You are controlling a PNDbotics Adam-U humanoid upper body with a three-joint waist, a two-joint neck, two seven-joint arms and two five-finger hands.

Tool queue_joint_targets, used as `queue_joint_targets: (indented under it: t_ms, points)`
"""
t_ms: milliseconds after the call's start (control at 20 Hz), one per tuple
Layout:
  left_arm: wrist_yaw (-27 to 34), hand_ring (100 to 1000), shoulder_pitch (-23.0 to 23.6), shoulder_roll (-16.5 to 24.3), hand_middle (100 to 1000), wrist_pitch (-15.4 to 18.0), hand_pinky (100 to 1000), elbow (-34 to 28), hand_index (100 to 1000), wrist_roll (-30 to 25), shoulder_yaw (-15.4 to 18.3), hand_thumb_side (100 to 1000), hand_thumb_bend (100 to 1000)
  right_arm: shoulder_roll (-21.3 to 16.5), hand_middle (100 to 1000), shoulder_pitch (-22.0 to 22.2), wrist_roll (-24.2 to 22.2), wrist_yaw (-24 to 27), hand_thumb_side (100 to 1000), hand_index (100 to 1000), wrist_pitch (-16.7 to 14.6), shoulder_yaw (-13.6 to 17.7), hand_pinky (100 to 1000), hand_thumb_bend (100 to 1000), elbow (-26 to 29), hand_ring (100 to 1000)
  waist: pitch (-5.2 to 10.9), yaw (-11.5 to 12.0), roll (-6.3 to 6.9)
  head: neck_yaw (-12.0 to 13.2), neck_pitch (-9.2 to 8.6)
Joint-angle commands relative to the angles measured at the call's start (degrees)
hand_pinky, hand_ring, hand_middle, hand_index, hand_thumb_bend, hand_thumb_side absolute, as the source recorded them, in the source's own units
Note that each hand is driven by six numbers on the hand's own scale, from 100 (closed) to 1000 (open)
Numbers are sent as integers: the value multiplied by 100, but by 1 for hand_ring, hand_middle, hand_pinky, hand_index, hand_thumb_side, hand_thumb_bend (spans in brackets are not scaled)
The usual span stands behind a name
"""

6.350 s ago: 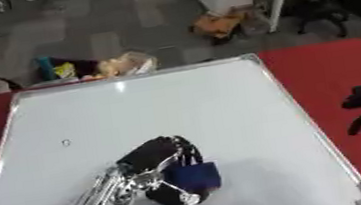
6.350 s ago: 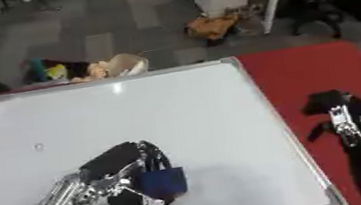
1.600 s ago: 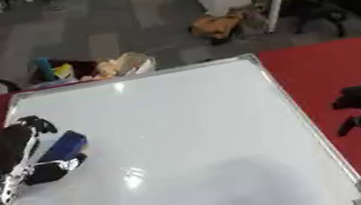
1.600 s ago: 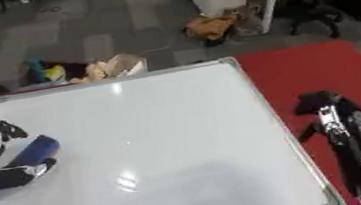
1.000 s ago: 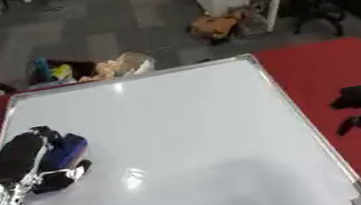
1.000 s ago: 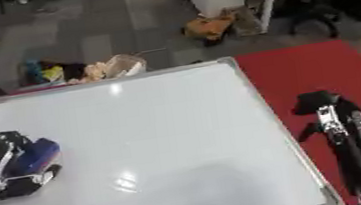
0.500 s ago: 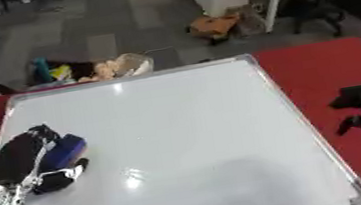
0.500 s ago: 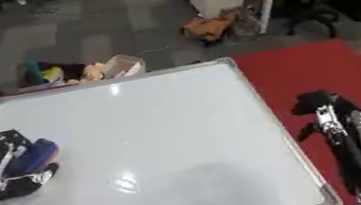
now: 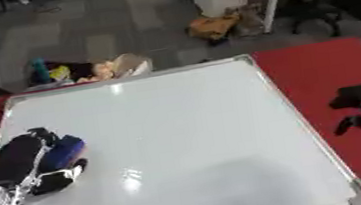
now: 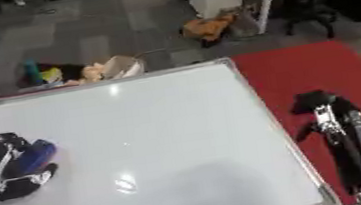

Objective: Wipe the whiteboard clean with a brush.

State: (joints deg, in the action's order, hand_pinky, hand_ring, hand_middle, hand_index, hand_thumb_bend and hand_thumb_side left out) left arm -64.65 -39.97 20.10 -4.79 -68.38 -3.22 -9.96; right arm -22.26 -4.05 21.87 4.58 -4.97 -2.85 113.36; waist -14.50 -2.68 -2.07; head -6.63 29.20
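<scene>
A whiteboard [image 9: 180,140] with a silver frame lies flat on the red table; its surface shows no marks, only light glare. My left hand [image 9: 17,160] is over the board's left side, fingers curled round a blue brush [image 9: 60,150] that rests against the board. My right hand [image 9: 359,99] lies on the red cloth to the right of the board, apart from it, its fingers curled and holding nothing.
The red table [image 9: 320,62] surrounds the board on the left and right. Beyond the far edge the floor holds a bag with coloured items [image 9: 83,72], a brown bundle [image 9: 213,24] and chair legs [image 9: 320,4].
The left hand with the brush slid from the board's lower middle to its left side, then stayed there. A small mark on the left of the board is gone. Right hand unmoved.
</scene>
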Motion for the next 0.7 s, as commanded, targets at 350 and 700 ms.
queue_joint_targets:
  t_ms: [350, 700]
  points:
    - [-134, 521, 46, 29, 540, -57, 404, 68, 797, -58, 24, 494, 663, -71, 561, -25, 12, -40, 791, 677, -11, 69, 354, 100, 124, 646, 60, 4, -7, -18, 40]
    - [-165, 516, 48, 25, 525, -71, 404, 63, 754, -54, 23, 485, 648, -70, 561, -26, 11, -38, 791, 677, -13, 69, 354, 100, 124, 646, 60, 4, -9, -25, 45]
